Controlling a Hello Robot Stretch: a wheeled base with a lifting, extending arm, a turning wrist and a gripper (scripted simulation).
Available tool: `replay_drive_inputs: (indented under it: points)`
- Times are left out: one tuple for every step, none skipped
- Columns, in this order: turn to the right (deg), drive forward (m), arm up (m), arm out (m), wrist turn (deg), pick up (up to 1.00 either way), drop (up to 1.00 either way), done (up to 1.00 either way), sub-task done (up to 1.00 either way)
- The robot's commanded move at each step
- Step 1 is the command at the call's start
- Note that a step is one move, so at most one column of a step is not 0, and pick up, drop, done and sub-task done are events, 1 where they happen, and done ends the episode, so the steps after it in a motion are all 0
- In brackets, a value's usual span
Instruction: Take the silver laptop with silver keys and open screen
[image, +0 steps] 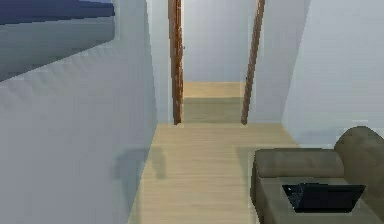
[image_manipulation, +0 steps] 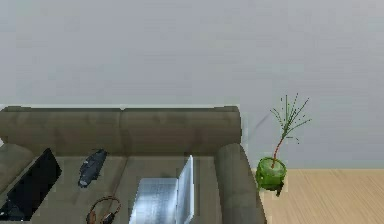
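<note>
A silver laptop (image_manipulation: 165, 200) with its screen up lies on the seat of a brown sofa (image_manipulation: 150, 130), toward the sofa's right end in the arm side view. Its keyboard faces the view's left and its screen stands on its right side. A second, black laptop (image_manipulation: 35, 185) lies open on the sofa's left end. That black laptop (image: 322, 197) appears again on the sofa (image: 300, 165) at the forward view's bottom right.
A dark elongated object (image_manipulation: 92, 167) and a pair of headphones (image_manipulation: 103, 210) lie between the two laptops. A thin plant in a green pot (image_manipulation: 270, 172) stands on the wood floor right of the sofa. Ahead, a wood-framed doorway (image: 213, 60) opens beyond bare floor (image: 200, 160).
</note>
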Motion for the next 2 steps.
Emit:
replay_drive_inputs:
  points:
    - [0.0, 0.0, 0.1, 0.0, 0.0, 0.0, 0.0, 0.0, 0.0]
    - [0.0, 0.0, 0.0, 0.0, 0.0, 0.0, 0.0, 1.0, 0.0]
